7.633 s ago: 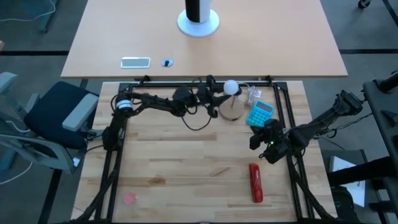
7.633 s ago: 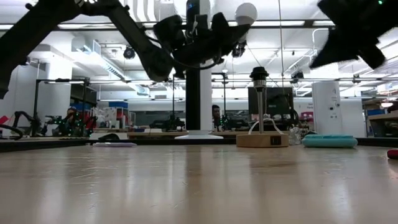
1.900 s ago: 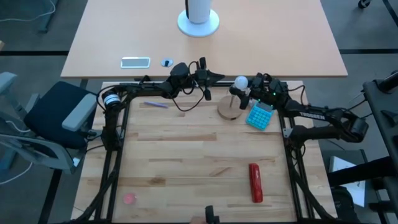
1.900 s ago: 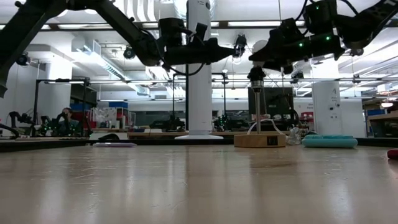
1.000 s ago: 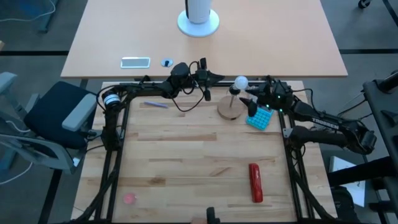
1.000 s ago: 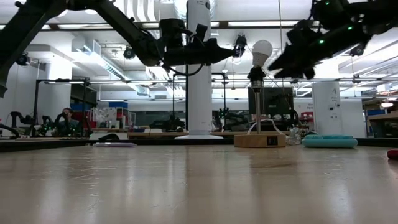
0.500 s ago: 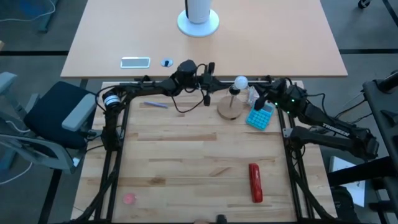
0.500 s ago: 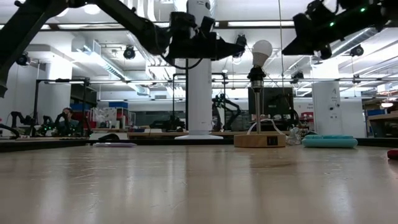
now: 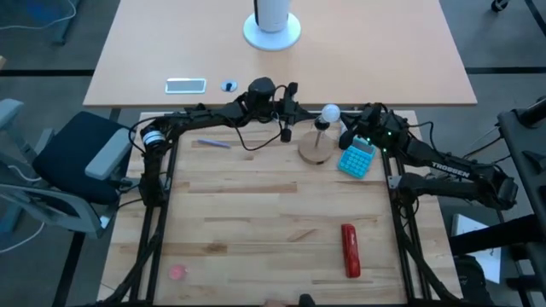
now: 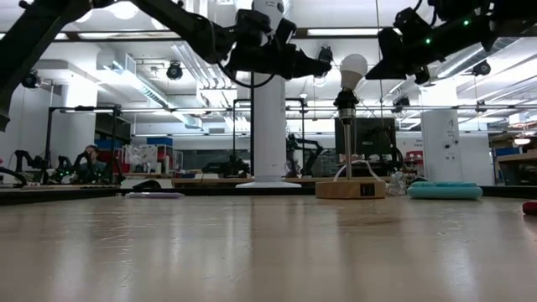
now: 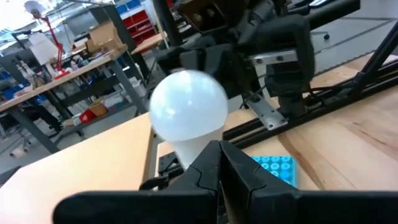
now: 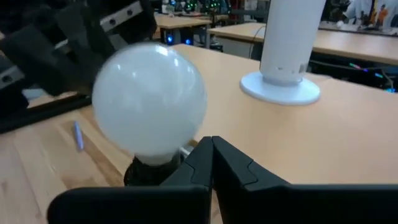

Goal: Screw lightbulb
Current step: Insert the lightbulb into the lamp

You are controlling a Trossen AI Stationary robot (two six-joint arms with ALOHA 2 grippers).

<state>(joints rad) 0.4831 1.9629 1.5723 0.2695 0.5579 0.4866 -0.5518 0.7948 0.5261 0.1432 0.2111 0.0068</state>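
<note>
The lightbulb (image 9: 329,112) stood between the clenched left gripper (image 9: 293,111) and clenched right gripper (image 9: 349,132), untouched by either.

1. L arm: stretched along the far edge of the work area, reaching toward the middle, raised well above the surface.
2. Left gripper (image 9: 290,112): fingers pressed together, nothing between them; tips meet in a narrow V in the left wrist view (image 11: 219,163).
3. R arm: bent in from the right side, also up high.
4. Right gripper (image 9: 345,137): fingers closed on nothing, tips touching (image 12: 211,154).
5. Grippers face each other, near but apart.
</note>
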